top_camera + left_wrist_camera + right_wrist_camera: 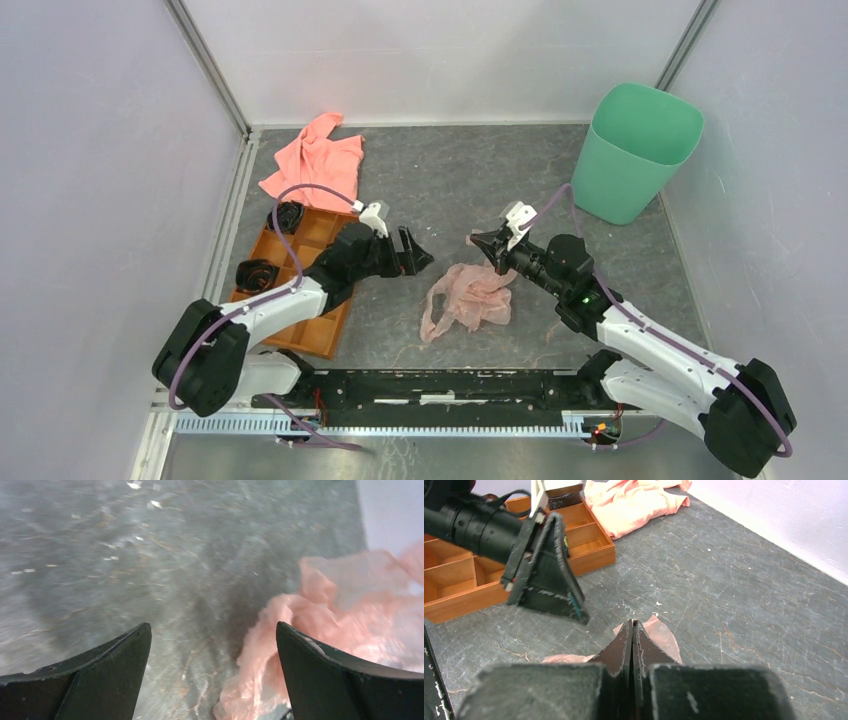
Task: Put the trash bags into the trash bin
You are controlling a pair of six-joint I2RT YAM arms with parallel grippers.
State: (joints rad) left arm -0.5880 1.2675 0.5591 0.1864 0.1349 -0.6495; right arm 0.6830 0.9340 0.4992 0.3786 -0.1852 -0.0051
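Note:
The pale pink translucent trash bag [468, 300] hangs crumpled from my right gripper over the grey table between the two arms. My right gripper [482, 243] is shut, its tips pinching the bag's far edge; in the right wrist view the gripper [632, 623] shows the pink film [661, 636] peaking up to the closed tips. My left gripper [415, 250] is open and empty, just left of the bag. In the left wrist view the gripper [212, 627] hangs above the table, with the bag [340, 615] against its right finger [320, 670]. The mint-green trash bin [640, 150] stands upright at the far right.
An orange compartmented tray [300, 300] lies under the left arm, holding two black items [290, 215]. A salmon-pink cloth [315, 155] lies at the far left. The left gripper [549, 575], tray [474, 580] and cloth [634, 500] also show in the right wrist view. Walls enclose the table.

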